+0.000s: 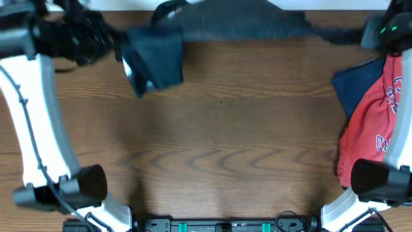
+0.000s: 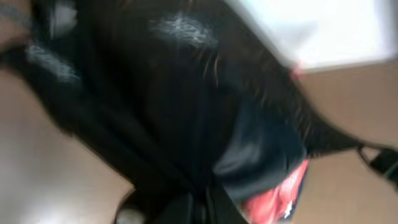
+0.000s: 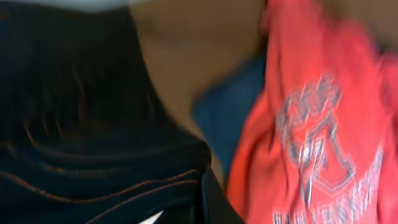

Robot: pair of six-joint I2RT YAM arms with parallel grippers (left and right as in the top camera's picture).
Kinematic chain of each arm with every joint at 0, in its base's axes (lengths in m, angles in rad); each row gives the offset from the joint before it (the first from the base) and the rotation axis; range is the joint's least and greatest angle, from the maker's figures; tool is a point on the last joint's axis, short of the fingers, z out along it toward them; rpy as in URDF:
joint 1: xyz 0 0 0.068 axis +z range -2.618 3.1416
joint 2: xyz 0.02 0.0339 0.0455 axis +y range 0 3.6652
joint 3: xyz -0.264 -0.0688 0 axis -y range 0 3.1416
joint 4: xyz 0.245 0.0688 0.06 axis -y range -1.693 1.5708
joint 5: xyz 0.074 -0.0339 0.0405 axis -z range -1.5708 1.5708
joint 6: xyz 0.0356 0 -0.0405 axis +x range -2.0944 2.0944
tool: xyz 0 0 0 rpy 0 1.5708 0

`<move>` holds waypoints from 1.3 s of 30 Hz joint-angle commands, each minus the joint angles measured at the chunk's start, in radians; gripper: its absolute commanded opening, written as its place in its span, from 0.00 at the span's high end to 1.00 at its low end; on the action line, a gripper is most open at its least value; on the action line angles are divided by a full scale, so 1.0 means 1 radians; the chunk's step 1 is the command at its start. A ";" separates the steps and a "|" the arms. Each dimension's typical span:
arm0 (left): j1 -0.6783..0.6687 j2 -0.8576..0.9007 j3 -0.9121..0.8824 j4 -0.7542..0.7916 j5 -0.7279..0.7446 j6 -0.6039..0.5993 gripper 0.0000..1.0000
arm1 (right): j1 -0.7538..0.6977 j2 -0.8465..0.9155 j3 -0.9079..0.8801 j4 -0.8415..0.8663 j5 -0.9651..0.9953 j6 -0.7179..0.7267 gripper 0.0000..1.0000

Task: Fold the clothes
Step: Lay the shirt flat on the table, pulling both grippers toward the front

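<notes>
The black jersey (image 1: 238, 22) with thin orange lines hangs stretched and blurred along the far edge of the table, between my two grippers. My left gripper (image 1: 120, 50) is at the far left, shut on one end of it; a folded flap droops below it. In the left wrist view the jersey (image 2: 186, 93) fills about half the frame and bunches into the jaws (image 2: 199, 211). My right gripper (image 1: 362, 35) is at the far right, shut on the other end. The right wrist view shows the jersey (image 3: 74, 124) pinched at the jaws (image 3: 205, 205).
A red shirt with white lettering (image 1: 370, 122) lies on a navy garment (image 1: 357, 84) at the table's right edge; both show in the right wrist view (image 3: 323, 124) (image 3: 224, 112). The brown wooden table (image 1: 225, 142) spreads below the jersey.
</notes>
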 commanded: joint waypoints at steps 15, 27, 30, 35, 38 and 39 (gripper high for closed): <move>-0.041 -0.010 -0.757 -0.090 -0.169 0.326 0.95 | -0.048 -0.001 -0.696 -0.058 0.050 0.117 0.99; -0.037 -0.294 -1.065 0.056 -0.311 0.180 0.94 | -0.051 -0.128 -1.038 0.111 -0.027 0.148 0.98; -0.037 -0.354 -1.072 0.122 -0.311 0.137 0.94 | -0.051 -0.158 -1.039 0.163 -0.039 0.151 0.99; -0.037 -0.364 -1.072 0.323 -0.282 0.030 0.94 | -0.051 -0.169 -1.040 0.335 -0.109 0.150 0.99; -0.037 -0.343 -1.072 0.467 -0.235 0.016 0.94 | -0.051 -0.167 -1.040 0.462 -0.152 0.150 0.99; -0.037 -0.335 -1.072 0.504 -0.231 0.011 0.94 | -0.050 -0.167 -1.040 0.495 -0.159 0.150 0.99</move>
